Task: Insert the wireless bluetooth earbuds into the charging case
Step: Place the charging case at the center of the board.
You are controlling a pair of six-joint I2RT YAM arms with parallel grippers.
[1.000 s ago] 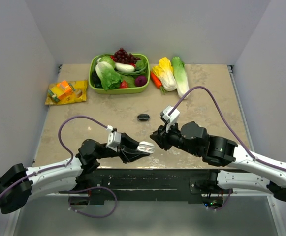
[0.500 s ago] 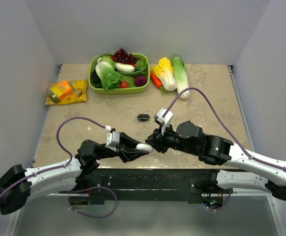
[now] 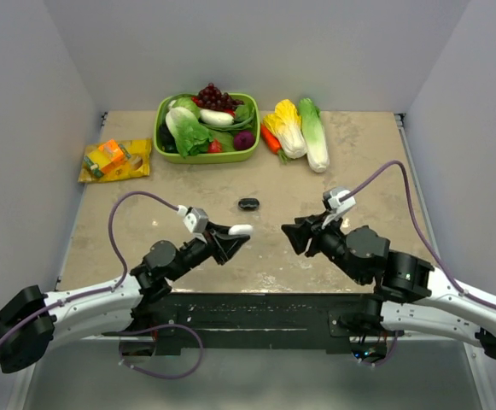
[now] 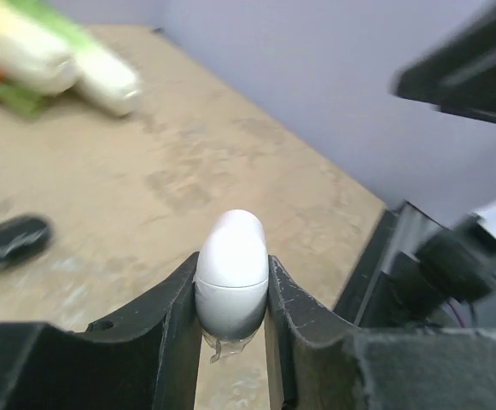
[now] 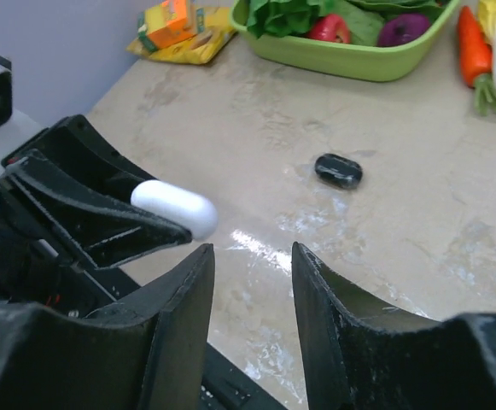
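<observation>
Charging case (image 4: 230, 272), shut, between left jaws

In the left wrist view, the white charging case (image 4: 230, 265) has its lower end visible between the left jaws. The dark oval (image 4: 10, 239) at the left edge and the vegetables (image 4: 51, 60) at upper left are blurred, and the frame cuts the vegetables off.

White arms (image 3: 85, 301) with black joints, trailing apparently purple cables (image 3: 112, 235).

left end effector (image 3: 236, 237): clamps white charging case (image 3: 241, 229) | right end effector (image 3: 288, 237): near, not touching | black case (image 3: 248, 203): on table (image 3: 358, 154)
</observation>
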